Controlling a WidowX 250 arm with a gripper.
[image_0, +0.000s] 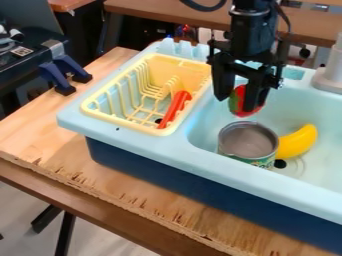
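Note:
The black gripper (240, 101) hangs over the sink basin (207, 131), near its back left part. It is shut on a red and green toy (242, 107), partly covered by the right finger. Below it in the basin stands an open metal can (248, 140) with a green label. A yellow curved toy (298, 142) lies just right of the can, its left end hidden behind it.
Left of the basin, a pale yellow dish rack (91, 111) holds a red-orange item (175, 109). The faucet base (327, 80) stands at the right back. Blue clamps (63, 72) are at the upper left, beside the wooden table (47, 132).

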